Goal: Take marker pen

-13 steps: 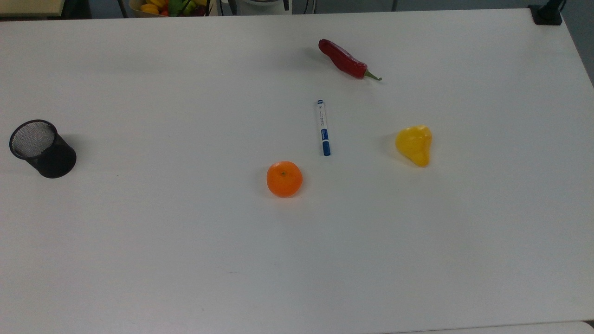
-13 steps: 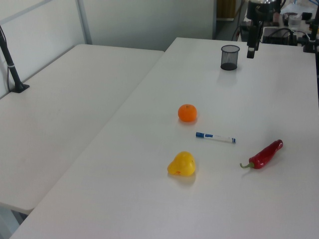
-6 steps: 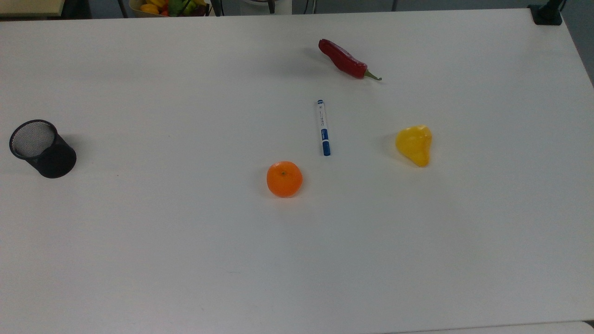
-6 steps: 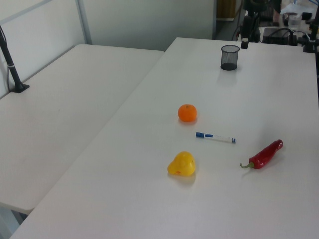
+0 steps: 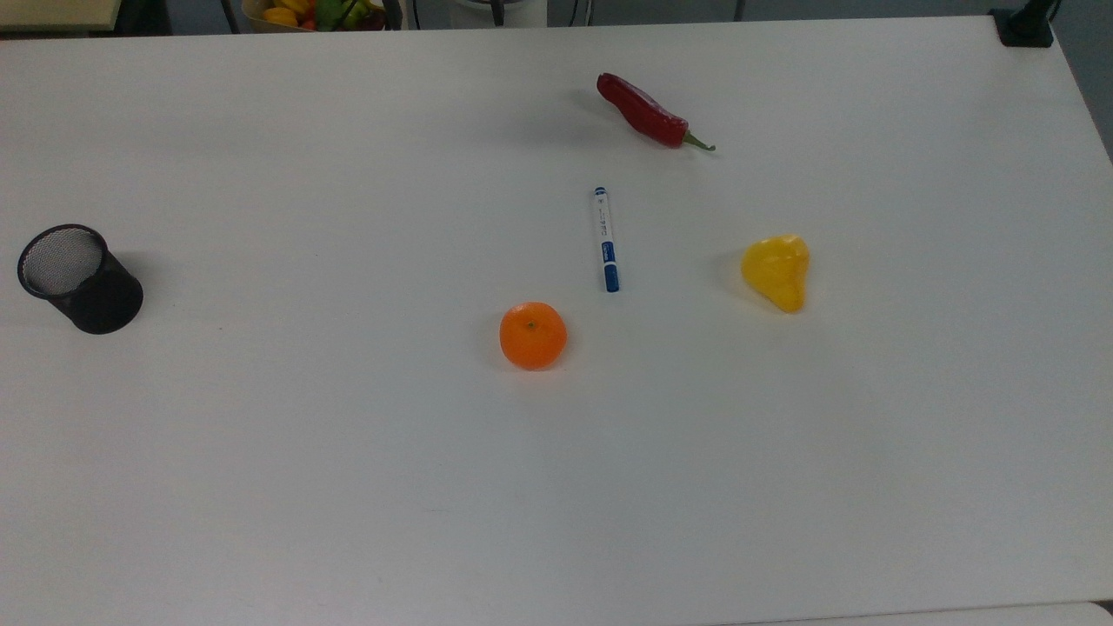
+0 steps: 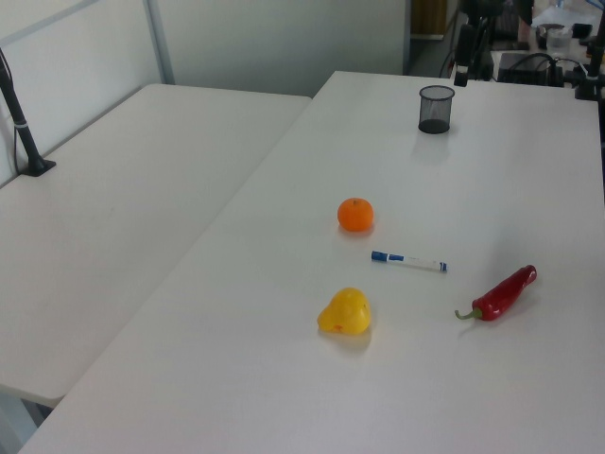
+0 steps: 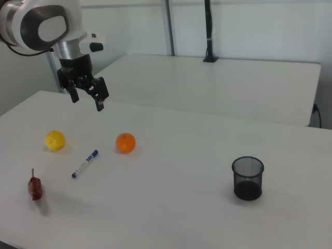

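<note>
The marker pen [image 5: 606, 239] lies flat on the white table [image 5: 348, 487], its blue cap towards the orange [image 5: 532, 336]. It also appears as a slim white stick, the pen [image 6: 408, 262] in the left view and the pen [image 7: 85, 164] in the right view. My gripper [image 7: 87, 100] hangs open in the air with nothing between its fingers, well above the table and straight above the pen in the right view. In the left view the gripper [image 6: 462, 64] shows dark at the top edge, near the mesh cup.
A red chili [image 5: 648, 111], a yellow pear [image 5: 776, 271] and the orange surround the pen. A black mesh cup [image 5: 78, 278] stands far off at the top view's left. A second table [image 6: 123, 189] adjoins in the left view.
In the left view my gripper has drifted left and slightly up, still just right of the mesh cup. The pen and the fruits have not moved.
</note>
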You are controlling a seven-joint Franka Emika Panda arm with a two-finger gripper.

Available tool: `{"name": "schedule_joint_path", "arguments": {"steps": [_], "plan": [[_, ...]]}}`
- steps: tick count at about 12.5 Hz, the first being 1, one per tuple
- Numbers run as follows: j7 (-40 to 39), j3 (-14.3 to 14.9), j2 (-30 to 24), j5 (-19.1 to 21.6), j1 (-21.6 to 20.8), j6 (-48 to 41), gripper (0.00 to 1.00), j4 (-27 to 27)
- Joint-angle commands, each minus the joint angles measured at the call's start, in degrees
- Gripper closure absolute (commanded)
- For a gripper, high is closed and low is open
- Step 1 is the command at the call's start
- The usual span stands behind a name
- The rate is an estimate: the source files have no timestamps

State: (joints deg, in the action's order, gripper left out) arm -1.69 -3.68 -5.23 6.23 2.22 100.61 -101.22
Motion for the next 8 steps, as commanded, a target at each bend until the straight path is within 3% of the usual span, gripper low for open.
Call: {"name": "schedule_joint_path", "arguments": {"steps": [1,4,6,8], "plan": [[-0.33,-4.4,0.13,-0.78,2.27,-0.94,0.0,0.15],[-1.29,-4.14,-0.05,-0.78,2.09,-1.11,0.0,0.41],[-1.29,-1.26,-0.05,-0.78,-0.96,-1.11,0.0,0.41],[-1.38,-0.54,-0.05,-0.78,-1.43,-1.03,0.0,0.41]]}}
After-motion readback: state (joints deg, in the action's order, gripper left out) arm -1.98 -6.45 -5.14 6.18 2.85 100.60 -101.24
